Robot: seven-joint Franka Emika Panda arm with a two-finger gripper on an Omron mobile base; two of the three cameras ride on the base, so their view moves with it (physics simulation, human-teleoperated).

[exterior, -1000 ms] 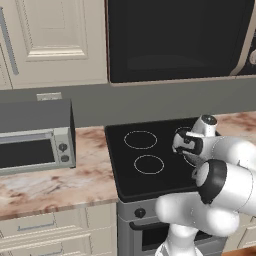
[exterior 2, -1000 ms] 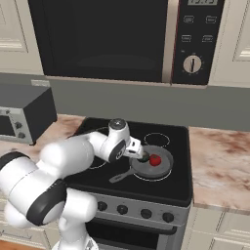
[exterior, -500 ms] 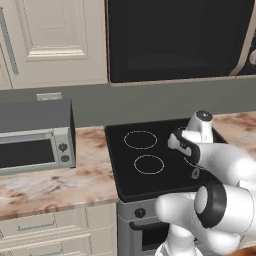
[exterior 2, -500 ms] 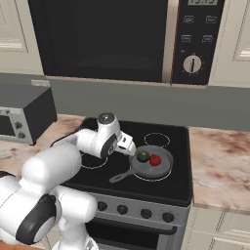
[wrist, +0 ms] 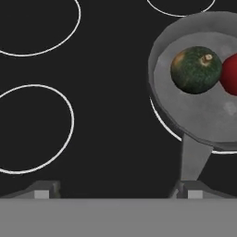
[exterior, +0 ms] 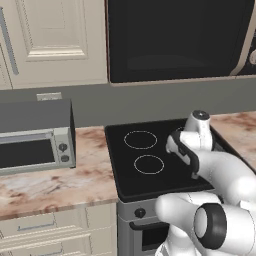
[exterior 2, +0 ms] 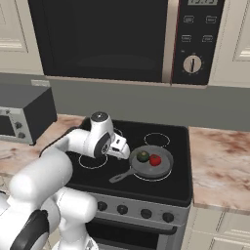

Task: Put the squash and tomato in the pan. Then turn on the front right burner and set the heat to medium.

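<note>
The grey pan (exterior 2: 165, 169) sits on the front right burner of the black cooktop (exterior 2: 180, 188), its handle (exterior 2: 120, 176) pointing front-left. Inside it the dark green squash (exterior 2: 142, 156) lies beside the red tomato (exterior 2: 155, 159), the two touching or nearly so. My gripper (exterior 2: 120, 147) hangs open just left of the pan, a little above the glass, holding nothing. The hand view looks down on the squash (wrist: 196, 69), the tomato (wrist: 230, 74) at the right edge, the pan floor (wrist: 203, 118) and its handle (wrist: 193, 157). My gripper (wrist: 115, 190) stands with its fingertips (wrist: 41, 190) wide apart.
A row of dark knobs (exterior 2: 122, 209) runs along the stove front. A grey toaster oven (exterior: 35, 145) stands on the marble counter at the left. A black microwave (exterior 2: 122, 39) hangs above the stove. Bare marble counter (exterior 2: 219, 166) lies right of the cooktop.
My arm has drawn the gripper back to the left, away from above the pan. The gripper has stayed open. Squash and tomato rest in the pan.
</note>
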